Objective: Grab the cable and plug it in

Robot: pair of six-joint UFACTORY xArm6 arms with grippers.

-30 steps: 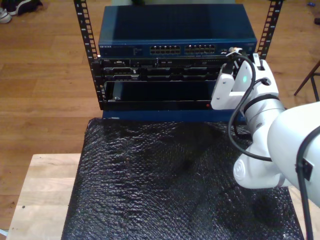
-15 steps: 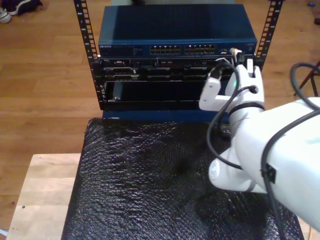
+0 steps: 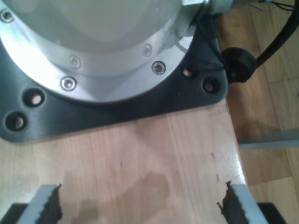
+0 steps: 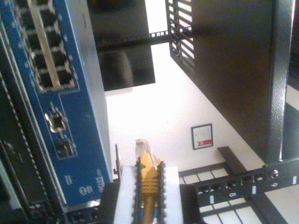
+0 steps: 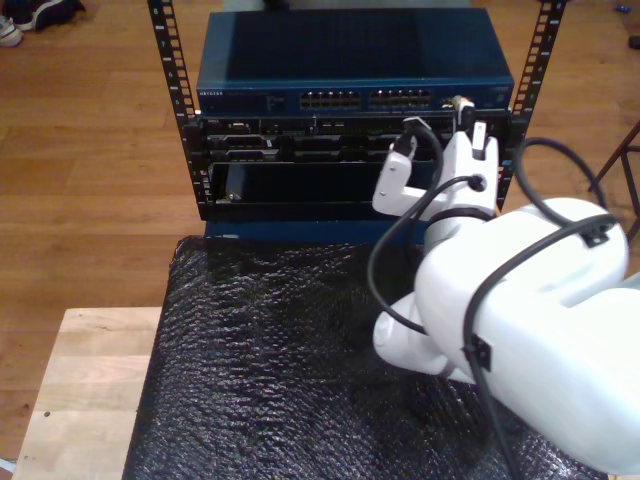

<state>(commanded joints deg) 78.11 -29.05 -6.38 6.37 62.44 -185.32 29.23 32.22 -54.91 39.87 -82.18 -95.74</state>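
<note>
The cable, yellow-orange, sticks up between the white pads of my second gripper, which is shut on it. Its clear plug points past the blue switch, just beside the switch's face and below the port rows. In the exterior view my second gripper holds the cable tip at the right end of the switch, close to its ports. My first gripper stands open over a wooden tabletop, nothing between its fingers.
A black bubble mat covers the table in front of the rack posts. Dark units sit under the switch. The white arm fills the exterior view's right. An arm base plate lies ahead of my first gripper.
The second arm has swung toward the exterior view's left, carrying the cable tip a little leftward along the switch's front. The grip on the cable is unchanged.
</note>
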